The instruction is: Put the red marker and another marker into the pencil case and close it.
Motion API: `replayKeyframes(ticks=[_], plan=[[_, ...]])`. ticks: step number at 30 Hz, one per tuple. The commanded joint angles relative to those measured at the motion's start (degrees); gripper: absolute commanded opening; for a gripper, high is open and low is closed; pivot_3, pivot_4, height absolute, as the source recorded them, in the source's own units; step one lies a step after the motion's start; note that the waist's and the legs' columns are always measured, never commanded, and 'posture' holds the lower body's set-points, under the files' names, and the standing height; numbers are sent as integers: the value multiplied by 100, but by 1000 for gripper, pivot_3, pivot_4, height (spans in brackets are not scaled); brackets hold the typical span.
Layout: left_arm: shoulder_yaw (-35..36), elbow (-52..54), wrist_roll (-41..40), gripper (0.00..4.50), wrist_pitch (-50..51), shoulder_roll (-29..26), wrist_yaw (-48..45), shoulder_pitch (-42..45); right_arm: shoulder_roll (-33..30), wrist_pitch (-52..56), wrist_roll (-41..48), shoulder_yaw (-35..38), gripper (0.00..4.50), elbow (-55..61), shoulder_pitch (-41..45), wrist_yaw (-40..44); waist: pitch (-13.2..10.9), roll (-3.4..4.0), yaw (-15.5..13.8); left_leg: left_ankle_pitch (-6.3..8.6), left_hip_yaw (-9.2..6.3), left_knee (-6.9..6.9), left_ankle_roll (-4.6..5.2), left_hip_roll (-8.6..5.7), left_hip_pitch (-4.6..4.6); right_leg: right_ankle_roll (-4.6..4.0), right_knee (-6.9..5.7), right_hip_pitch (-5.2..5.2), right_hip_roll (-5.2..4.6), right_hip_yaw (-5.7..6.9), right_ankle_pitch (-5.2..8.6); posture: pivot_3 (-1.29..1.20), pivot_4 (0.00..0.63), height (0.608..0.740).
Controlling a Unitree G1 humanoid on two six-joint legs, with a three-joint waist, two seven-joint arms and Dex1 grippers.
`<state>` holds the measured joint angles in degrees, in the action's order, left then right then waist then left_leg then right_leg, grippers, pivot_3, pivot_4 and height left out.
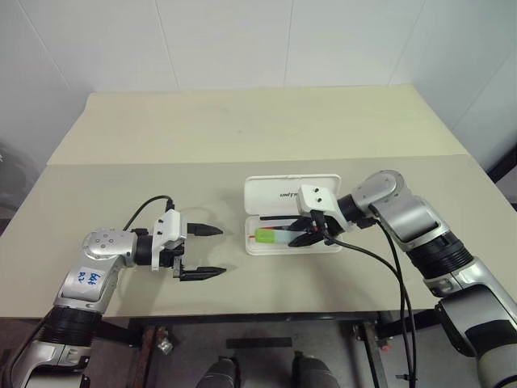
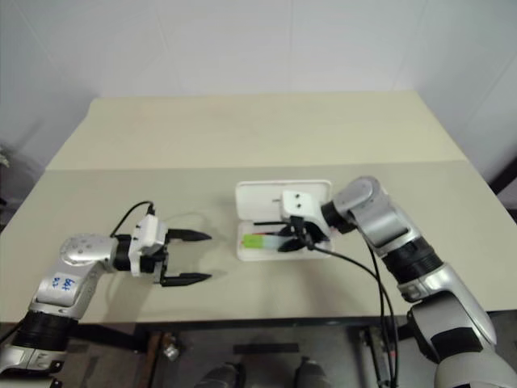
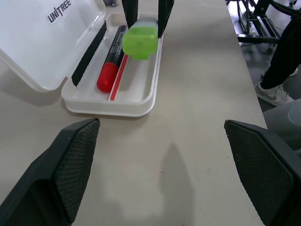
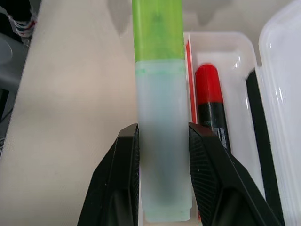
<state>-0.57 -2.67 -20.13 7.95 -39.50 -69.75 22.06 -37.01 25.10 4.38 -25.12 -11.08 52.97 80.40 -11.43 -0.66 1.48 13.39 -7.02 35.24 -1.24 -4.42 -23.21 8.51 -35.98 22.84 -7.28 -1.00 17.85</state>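
The white pencil case point(image 1: 279, 194) lies open at mid-table, its lid point(image 3: 42, 42) folded back. The red marker point(image 3: 110, 56) lies inside the tray, beside a red stripe. My right gripper point(image 1: 300, 234) is shut on another marker point(image 1: 269, 237), the stubby one with a lime-green cap. It holds that marker by its pale body point(image 4: 160, 155), just above the tray's floor. The cap point(image 3: 140, 40) points toward my left gripper point(image 1: 222, 250). That gripper hovers open and empty to the left of the case.
Two cream tables meet at a seam point(image 1: 161, 164) behind the case. A black cable point(image 1: 388, 267) runs from my right wrist over the table's front edge. A person's leg and shoe point(image 3: 277, 70) stand beyond the table's front edge.
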Motion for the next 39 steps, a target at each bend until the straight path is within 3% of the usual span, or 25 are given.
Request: replayKeyframes(ticks=[1,20,21,22,29,35,39], plan=[[104,198,-86,4500,-42,-26,26,-3,76,-55,-121,-28,1102,35,141,24,0,0,14,0,0,0,0,0,0,0,-1,0,1,0,0,0,150,740],[112,210,-105,4500,-37,-8,47,25,482,47,-430,-92,1102,-7,214,-24,0,0,13,-1,1,0,-4,6,0,-2,-5,6,7,-3,-1,0,150,740],[112,213,-104,4500,-38,-7,51,23,504,-4,-463,-79,1833,-43,231,-74,0,0,14,-1,1,0,-4,5,0,-2,-5,6,7,-3,-1,0,150,740],[114,212,-103,4500,-42,-7,51,20,523,-40,-487,-69,2015,-67,244,-110,0,0,15,-1,1,0,-4,6,0,-2,-5,6,7,-3,-1,0,150,740],[79,201,-101,4500,-33,17,32,64,673,16,-346,165,4461,-134,536,-235,0,0,11,-2,1,-1,-5,6,0,-3,-6,9,8,-3,-2,0,150,740],[45,131,-88,4500,-48,40,-7,139,508,397,-30,392,4461,317,522,-80,0,0,9,-2,1,-1,-5,6,-1,-3,-5,9,7,-4,-2,0,150,740],[1,88,-86,4500,-57,72,-49,187,74,1044,583,743,4461,1140,153,179,1,-1,-6,-1,0,-2,-5,6,-3,-3,-3,9,7,-3,-2,0,150,740]])
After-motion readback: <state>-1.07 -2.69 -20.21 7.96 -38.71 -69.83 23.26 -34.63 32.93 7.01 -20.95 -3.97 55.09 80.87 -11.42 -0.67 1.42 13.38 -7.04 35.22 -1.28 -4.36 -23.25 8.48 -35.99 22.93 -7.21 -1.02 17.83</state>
